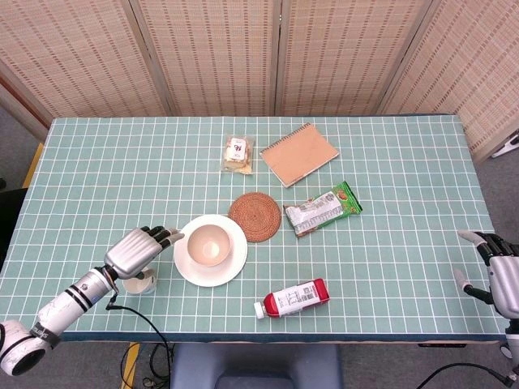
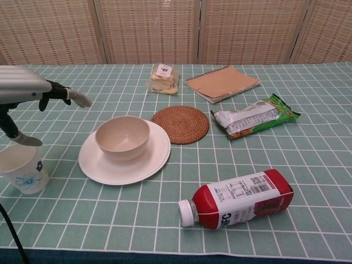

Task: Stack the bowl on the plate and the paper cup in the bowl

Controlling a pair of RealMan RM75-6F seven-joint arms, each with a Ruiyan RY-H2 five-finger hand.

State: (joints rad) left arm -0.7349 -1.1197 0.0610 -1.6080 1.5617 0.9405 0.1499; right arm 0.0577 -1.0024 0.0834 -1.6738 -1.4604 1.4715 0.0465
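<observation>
the bowl (image 2: 122, 137) already sits mouth up, centred on the plate (image 2: 154, 159), so in my judgement the first stack is done and only the cup remains. the paper cup (image 2: 22, 168) stands upright on the surface (image 1: 389, 162) at the near left, just beside the plate and apart from it; its long axis is vertical and its open mouth faces up, which suits a straight lift and drop into the bowl. your left robot hand (image 1: 139, 250) hovers over the cup with fingers spread and nothing in them, pointing toward the bowl; in the chest view the thumb hangs just above the cup rim, placed, i judge, for a grasp from above. whether it touches the rim cannot be told. your right robot hand (image 1: 496, 275) rests at the far right edge, fingers apart, holding nothing, well clear of the work. the lying bottle (image 2: 239, 199) is near the plate but not in the cup's path.
</observation>
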